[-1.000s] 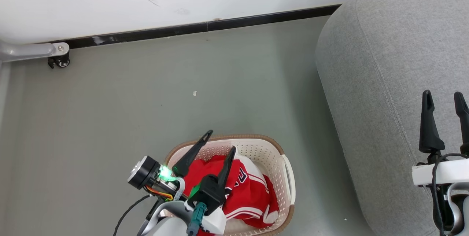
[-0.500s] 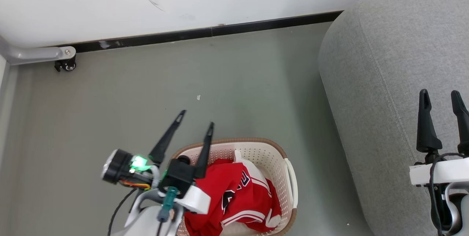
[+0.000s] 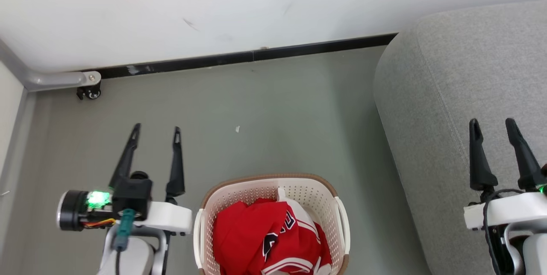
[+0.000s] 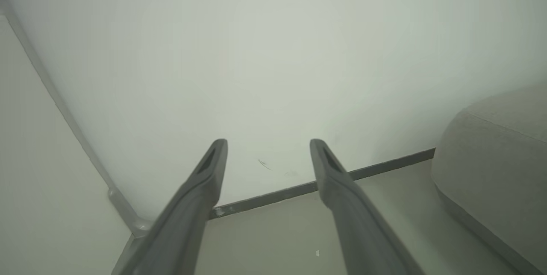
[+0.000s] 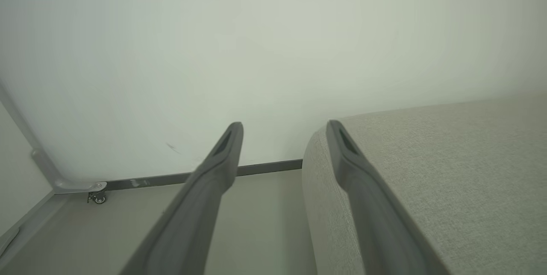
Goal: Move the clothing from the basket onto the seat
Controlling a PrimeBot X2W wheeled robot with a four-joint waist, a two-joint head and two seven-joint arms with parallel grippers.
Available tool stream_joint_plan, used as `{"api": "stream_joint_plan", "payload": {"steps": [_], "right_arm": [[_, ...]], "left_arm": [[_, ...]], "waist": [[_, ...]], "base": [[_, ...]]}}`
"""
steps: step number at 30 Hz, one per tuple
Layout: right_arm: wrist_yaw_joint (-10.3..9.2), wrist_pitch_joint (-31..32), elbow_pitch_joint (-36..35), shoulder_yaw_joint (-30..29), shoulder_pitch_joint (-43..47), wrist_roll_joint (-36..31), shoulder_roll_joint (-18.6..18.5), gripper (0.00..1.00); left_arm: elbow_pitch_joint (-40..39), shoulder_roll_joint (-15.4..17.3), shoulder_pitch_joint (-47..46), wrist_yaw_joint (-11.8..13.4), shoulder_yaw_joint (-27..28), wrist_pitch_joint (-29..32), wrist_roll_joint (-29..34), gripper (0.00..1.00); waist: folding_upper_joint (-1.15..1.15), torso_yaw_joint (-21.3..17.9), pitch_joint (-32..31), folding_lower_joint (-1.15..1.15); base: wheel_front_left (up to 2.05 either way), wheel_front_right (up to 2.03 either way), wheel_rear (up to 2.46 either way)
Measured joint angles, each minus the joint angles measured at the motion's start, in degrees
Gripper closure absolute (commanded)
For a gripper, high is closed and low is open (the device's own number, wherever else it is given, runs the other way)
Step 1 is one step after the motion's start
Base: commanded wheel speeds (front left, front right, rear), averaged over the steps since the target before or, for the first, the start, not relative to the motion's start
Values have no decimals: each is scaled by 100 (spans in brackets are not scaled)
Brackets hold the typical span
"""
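The red sports garments with white trim (image 3: 256, 241) lie bunched inside the cream-white perforated plastic laundry basket with a brown rim band (image 3: 307, 191), which stands on the grey-green floor (image 3: 277, 108). One garment bears dark block letters. The left gripper (image 3: 156, 129) hovers over the floor just left of the basket, its two dark fingers spread apart and empty. The right gripper (image 3: 491, 121) hangs over the large grey fabric sofa (image 3: 440, 65), fingers likewise apart, holding nothing. The sofa stands right of the basket, not touching it. Beyond, a black baseboard (image 3: 239, 58) meets a white wall (image 3: 256, 6).
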Motion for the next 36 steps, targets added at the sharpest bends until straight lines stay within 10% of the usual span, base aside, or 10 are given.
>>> {"api": "stream_joint_plan", "payload": {"steps": [3, 5, 36], "right_arm": [[0, 0, 51, 59, 118, -19, -2, 0], [0, 0, 79, 138, 216, -32, 0, 0], [0, 211, -127, 402, 1196, -122, 9, 0]], "left_arm": [[-55, 54, 96, 2, 199, 0, -149, 15], [-66, 165, 275, 1, 382, 0, -238, 0], [-114, 372, 1449, -407, 867, 0, -681, 0]], "waist": [[0, 12, -103, 0], [0, 22, -210, 0], [0, 88, -1038, 0]], "base": [[0, 0, 0], [0, 0, 0], [0, 0, 0]]}}
